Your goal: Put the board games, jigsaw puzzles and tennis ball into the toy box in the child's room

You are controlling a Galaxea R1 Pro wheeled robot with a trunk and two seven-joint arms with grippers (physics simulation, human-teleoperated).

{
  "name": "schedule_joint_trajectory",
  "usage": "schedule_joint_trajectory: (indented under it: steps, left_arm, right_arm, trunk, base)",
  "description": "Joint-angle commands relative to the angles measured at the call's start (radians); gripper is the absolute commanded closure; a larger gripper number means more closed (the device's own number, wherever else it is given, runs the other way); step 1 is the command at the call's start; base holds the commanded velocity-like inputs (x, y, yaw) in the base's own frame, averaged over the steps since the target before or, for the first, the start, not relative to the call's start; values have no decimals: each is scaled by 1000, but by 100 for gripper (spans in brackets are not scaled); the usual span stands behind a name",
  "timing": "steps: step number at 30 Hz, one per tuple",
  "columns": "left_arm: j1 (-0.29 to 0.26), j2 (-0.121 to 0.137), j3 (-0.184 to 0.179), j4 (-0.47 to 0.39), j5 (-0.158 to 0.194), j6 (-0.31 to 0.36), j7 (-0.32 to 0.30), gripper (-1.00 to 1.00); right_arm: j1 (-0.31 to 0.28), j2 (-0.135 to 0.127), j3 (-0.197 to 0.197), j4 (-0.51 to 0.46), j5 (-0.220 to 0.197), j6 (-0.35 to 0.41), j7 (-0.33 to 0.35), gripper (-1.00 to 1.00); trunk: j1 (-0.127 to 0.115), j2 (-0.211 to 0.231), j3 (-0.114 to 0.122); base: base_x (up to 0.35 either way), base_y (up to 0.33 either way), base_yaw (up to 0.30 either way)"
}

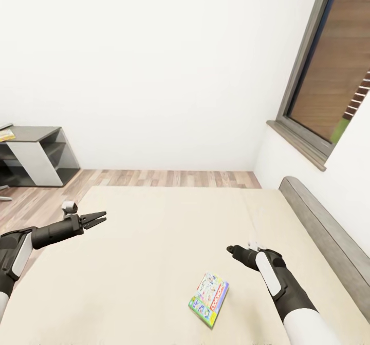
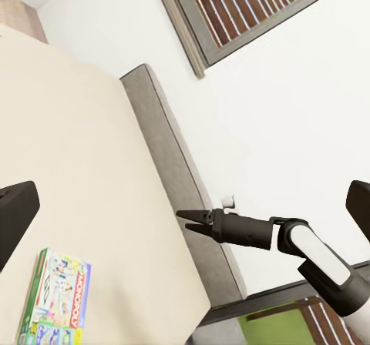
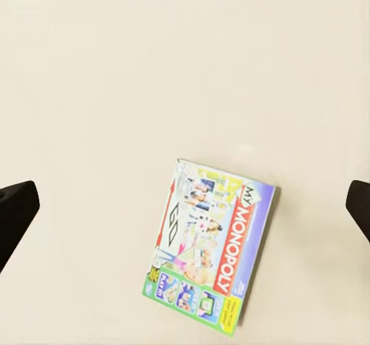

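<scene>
At the far left of the head view, beyond the bed, a low grey shelf unit with open compartments stands against the plain white wall; something thin and yellowish lies on its top, too small to identify. Wood-plank flooring in mixed brown tones runs between that unit and the bed.

The left gripper hangs above the bed's left side, its dark, pointed fingers slightly apart and aimed across the mattress. In its own wrist view the finger pads sit at the frame's edges, well spread.

The bed has a smooth, matte beige mattress, with a faint seam dividing it into two sections. On it lies the Monopoly box, a flat rectangular carton with glossy, busy printing in green, pale blue and red lettering. It rests flat on the mattress, near the bed's near edge, between the two arms and closer to the right one.

The right gripper hovers over the bed just beyond the Monopoly box, clear of it. The right wrist view shows its black fingertips wide apart, the box lying between them on the mattress below.

Along the bed's right side runs a grey, fabric-like headboard with a rounded end. Above it, a dark-framed window with a projecting sill is set in the white wall.
</scene>
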Motion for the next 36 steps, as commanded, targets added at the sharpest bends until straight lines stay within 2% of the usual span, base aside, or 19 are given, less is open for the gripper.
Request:
schedule_joint_trajectory:
  steps: [1,16,24,26,30,36]
  left_arm:
    - [-1,0,0,0,2,10,-2,-100]
    - [-1,-1,0,0,2,10,-2,-100]
    - [-1,1,0,1,2,9,-3,-100]
    - [-1,1,0,0,2,9,-3,-100]
    - [-1,0,0,1,2,9,-2,-100]
    - [-1,-1,1,0,3,10,-1,-100]
  right_arm:
    - [-1,1,-2,-2,-11,4,-8,-100]
    - [-1,1,6,2,-8,-8,-8,-100]
    - [-3,4,43,4,-6,-45,-11,-100]
    - [-4,10,52,7,-3,-76,-10,-100]
    - [-18,10,59,14,-2,-128,-8,-100]
    - [-36,11,61,46,0,-150,-7,-100]
  trunk:
    - [0,-2,-4]
    - [0,-2,-28]
    - [0,-2,-42]
    - [0,-2,-45]
    - [0,-2,-51]
    - [0,-2,-61]
  base:
    - [0,0,0]
    - [0,0,0]
    - [0,0,0]
    - [0,0,0]
    - [0,0,0]
    - [0,0,0]
